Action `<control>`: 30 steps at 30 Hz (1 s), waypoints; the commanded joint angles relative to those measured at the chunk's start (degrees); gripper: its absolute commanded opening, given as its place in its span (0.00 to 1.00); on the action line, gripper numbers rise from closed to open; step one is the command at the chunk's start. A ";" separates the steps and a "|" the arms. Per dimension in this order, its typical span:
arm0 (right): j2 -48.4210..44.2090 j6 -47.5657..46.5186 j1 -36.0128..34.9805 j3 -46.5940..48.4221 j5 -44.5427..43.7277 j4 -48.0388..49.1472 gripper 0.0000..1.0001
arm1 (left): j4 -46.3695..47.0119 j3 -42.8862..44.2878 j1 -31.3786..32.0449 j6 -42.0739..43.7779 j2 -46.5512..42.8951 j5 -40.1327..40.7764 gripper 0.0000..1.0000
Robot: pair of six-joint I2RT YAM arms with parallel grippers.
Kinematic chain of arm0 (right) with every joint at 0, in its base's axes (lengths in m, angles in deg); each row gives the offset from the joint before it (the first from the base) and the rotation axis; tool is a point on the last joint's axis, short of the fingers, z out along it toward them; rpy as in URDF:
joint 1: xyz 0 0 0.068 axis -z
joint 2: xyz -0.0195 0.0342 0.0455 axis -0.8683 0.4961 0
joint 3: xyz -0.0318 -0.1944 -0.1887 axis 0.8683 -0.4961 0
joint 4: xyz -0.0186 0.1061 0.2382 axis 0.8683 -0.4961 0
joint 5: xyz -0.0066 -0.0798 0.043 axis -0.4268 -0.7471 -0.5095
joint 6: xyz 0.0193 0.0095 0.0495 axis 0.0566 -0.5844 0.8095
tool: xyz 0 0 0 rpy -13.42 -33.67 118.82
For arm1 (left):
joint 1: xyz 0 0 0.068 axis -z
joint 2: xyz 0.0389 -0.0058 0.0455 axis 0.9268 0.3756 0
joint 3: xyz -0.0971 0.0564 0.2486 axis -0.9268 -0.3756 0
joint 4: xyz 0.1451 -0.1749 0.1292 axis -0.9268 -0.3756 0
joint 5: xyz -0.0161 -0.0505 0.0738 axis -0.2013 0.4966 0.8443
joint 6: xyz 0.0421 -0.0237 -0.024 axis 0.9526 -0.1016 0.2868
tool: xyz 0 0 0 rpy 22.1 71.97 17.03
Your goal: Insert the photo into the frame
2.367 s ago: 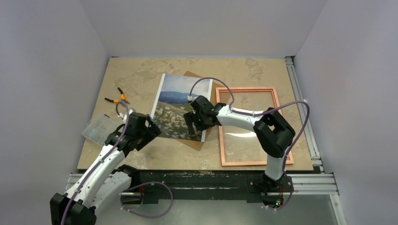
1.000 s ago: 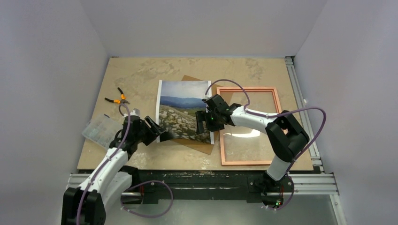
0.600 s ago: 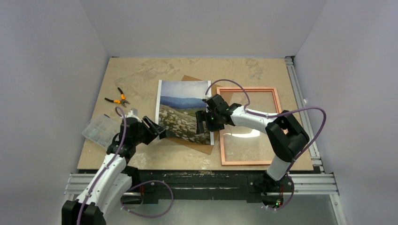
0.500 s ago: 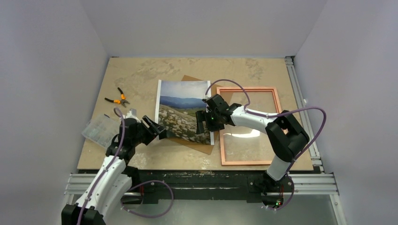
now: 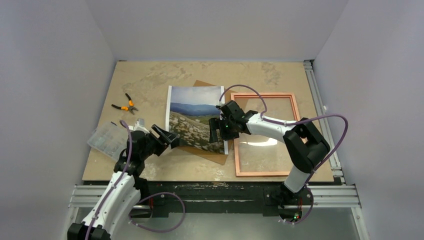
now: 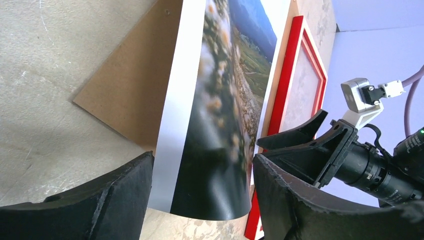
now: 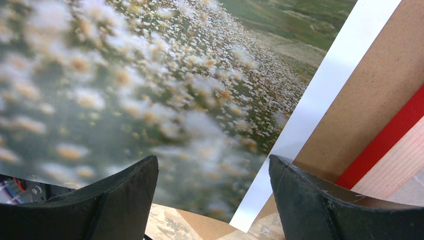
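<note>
The tan mottled counter (image 5: 145, 85) fills the middle of the overhead view. On its right half lies the red frame (image 5: 260, 174), flat, with the counter showing through its pane. Just beside its left rail, in the centre of the view, the photo (image 5: 192, 112) lies picture side up on a brown board (image 5: 212, 156), which peeks out past the photo's top and lower right. My left pincer (image 5: 169, 138) sits at the photo's lower left corner. Its fingers (image 6: 100, 200) are spread apart, and the photo's near edge curves in the gap between them. I cannot tell whether either finger touches the paper. My right pincer (image 5: 216, 134) is over the lower right part of the photo, close to the white margin. Its fingers (image 7: 310, 200) are spread wide too, with the flowered hillside filling the space between them. At the left edge of the counter sits a clear plastic box (image 5: 106, 139), and above it a small pair of orange-handled pliers (image 5: 125, 105).
</note>
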 commanded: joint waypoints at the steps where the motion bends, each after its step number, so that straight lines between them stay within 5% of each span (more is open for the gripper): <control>1: 4.17 0.14 -0.58 -4.85 1.07 -7.26 0.81 | 5.09 -0.70 -0.16 -0.56 -0.95 -2.04 0.69; 12: 4.61 0.12 -0.53 -5.02 1.01 -6.95 0.81 | 14.84 -1.12 -0.18 -0.90 -2.35 -8.15 0.73; 30: 4.86 0.49 -0.60 -5.28 1.50 -6.46 0.81 | 14.58 -0.85 -0.18 1.53 -6.40 -9.84 0.72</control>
